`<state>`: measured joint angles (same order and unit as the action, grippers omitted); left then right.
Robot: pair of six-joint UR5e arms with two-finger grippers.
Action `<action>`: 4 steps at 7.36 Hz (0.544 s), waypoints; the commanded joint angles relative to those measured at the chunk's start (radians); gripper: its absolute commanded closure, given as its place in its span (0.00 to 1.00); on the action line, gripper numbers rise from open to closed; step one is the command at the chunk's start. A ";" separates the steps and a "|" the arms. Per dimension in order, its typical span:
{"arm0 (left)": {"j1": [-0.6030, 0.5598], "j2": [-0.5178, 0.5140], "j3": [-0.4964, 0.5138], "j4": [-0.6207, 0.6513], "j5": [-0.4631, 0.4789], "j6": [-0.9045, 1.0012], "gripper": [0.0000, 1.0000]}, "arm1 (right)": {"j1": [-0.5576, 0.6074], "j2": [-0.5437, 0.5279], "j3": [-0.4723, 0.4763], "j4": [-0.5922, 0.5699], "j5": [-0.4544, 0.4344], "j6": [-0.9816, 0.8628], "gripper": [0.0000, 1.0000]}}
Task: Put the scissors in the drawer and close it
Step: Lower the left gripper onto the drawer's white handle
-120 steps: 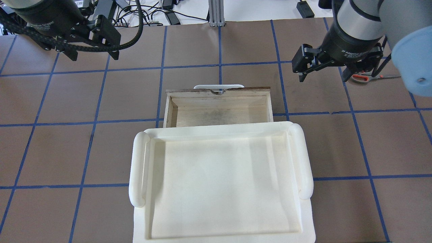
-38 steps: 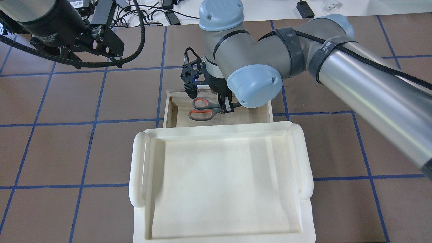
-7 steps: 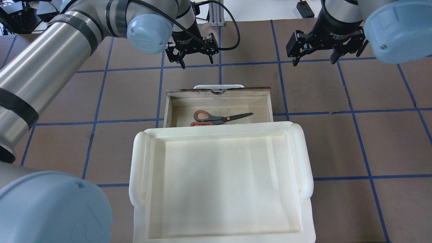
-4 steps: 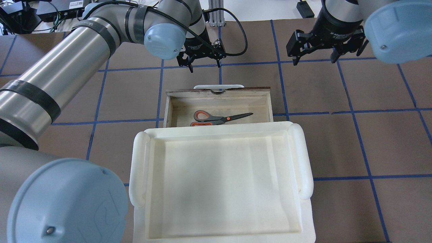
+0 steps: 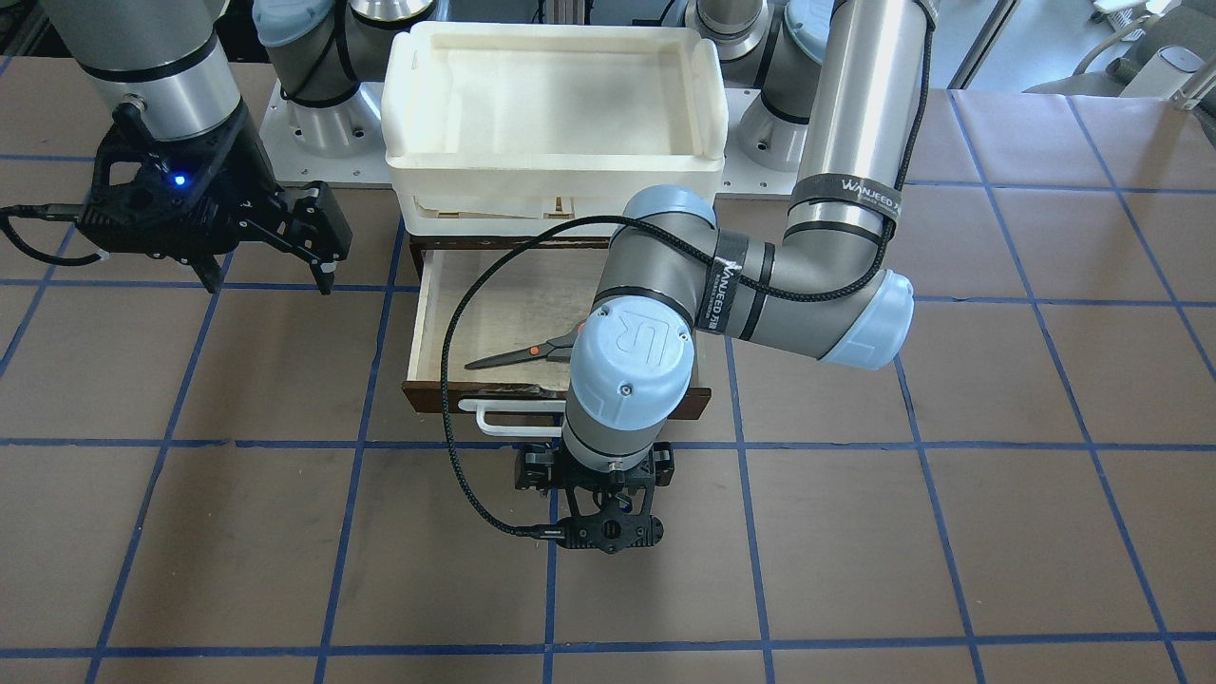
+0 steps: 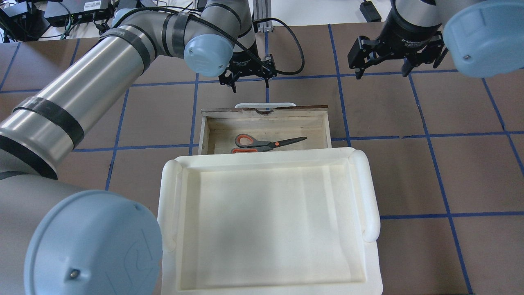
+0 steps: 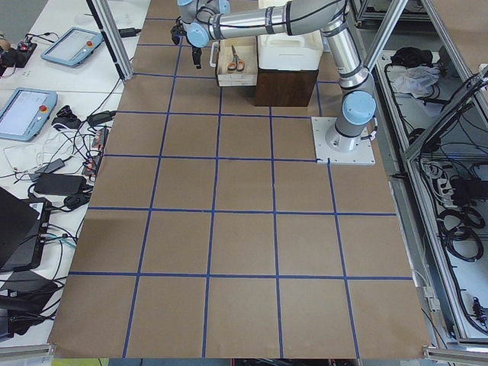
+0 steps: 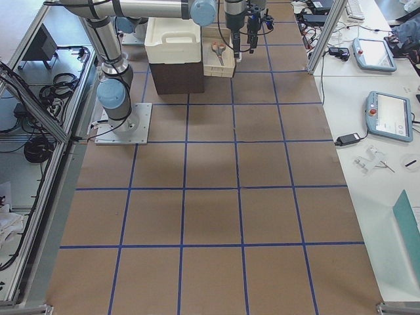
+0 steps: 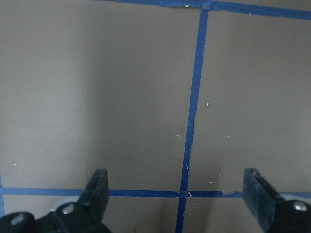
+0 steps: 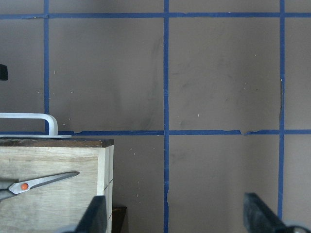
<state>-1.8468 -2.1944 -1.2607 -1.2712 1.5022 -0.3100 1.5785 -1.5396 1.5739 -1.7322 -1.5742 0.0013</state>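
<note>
The scissors (image 6: 268, 143) lie flat inside the open drawer (image 6: 204, 130), handles to the left; they also show in the front view (image 5: 518, 356) and the right wrist view (image 10: 41, 181). The drawer's white bar handle (image 6: 265, 105) points away from the robot. My left gripper (image 6: 250, 86) is open and empty, hovering over the bare table just beyond the handle; its fingers (image 9: 95, 190) frame blue tape lines. My right gripper (image 6: 381, 74) is open and empty, beyond and to the right of the drawer.
A white plastic tray (image 6: 266, 157) sits on top of the cabinet and covers the drawer's near edge. The left arm's wrist (image 5: 632, 351) hangs over the drawer's front in the front view. Brown table paper with blue tape grid lies all around.
My left gripper has moved right, from left of the drawer's handle to the spot just beyond it. The scissors, the drawer and the right gripper have not moved in the last second.
</note>
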 commanded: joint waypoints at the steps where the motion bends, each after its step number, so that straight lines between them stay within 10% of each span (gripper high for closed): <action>1: -0.003 -0.004 -0.003 -0.022 -0.004 0.017 0.00 | 0.000 -0.001 0.000 -0.004 -0.001 -0.009 0.00; 4: -0.009 -0.002 -0.016 -0.057 -0.028 0.017 0.00 | 0.000 0.003 0.000 -0.006 0.000 -0.012 0.00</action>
<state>-1.8543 -2.1974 -1.2718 -1.3157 1.4844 -0.2932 1.5785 -1.5387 1.5739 -1.7386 -1.5744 -0.0080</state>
